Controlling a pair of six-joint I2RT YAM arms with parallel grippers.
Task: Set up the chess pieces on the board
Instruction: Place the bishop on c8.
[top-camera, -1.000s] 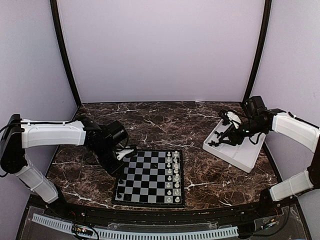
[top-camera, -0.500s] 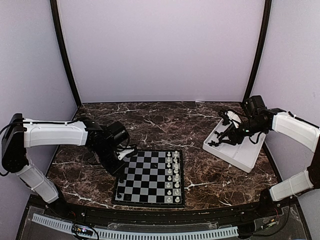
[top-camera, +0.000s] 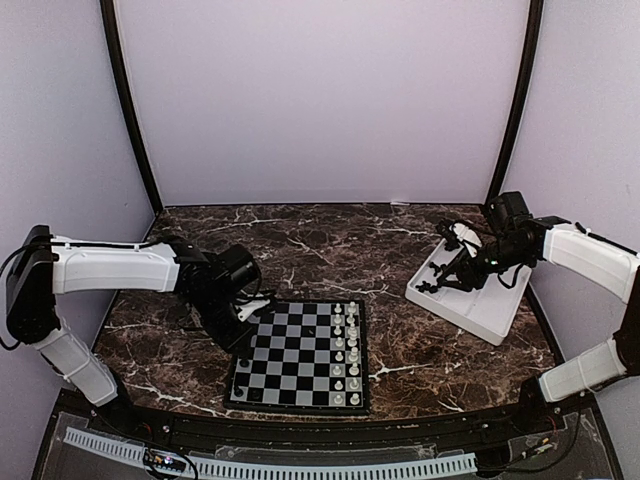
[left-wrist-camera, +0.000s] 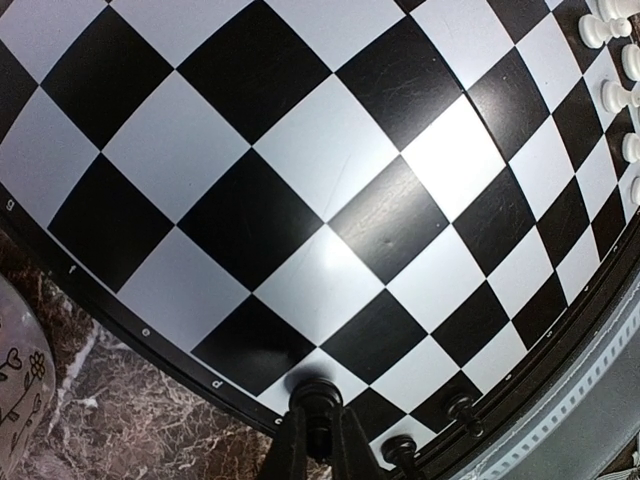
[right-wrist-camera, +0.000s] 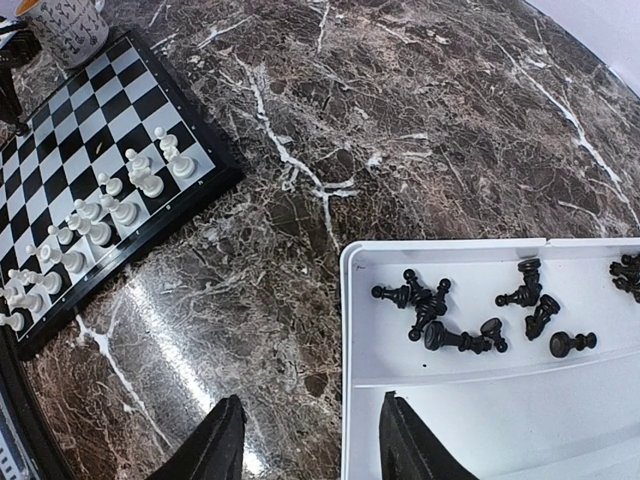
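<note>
The board (top-camera: 300, 352) lies at the front middle of the table, with white pieces (top-camera: 346, 345) along its right side. In the left wrist view two black pieces (left-wrist-camera: 462, 408) stand on squares by the board's near corner. My left gripper (top-camera: 246, 327) is shut on a black chess piece (left-wrist-camera: 315, 405) and holds it upright just above a square at the board's left edge (left-wrist-camera: 150, 330). My right gripper (right-wrist-camera: 310, 440) is open and empty, well above the white tray's left part (right-wrist-camera: 348, 400). Several black pieces (right-wrist-camera: 440, 312) lie loose in the tray.
A patterned white mug (right-wrist-camera: 65, 25) stands by the board's far left corner, close to my left arm. The white tray (top-camera: 470, 300) sits at the right on the dark marble table (top-camera: 330, 245). Purple walls enclose the table.
My left gripper has moved a little right and forward along the board's left edge with the black piece in it. The right arm has not moved.
</note>
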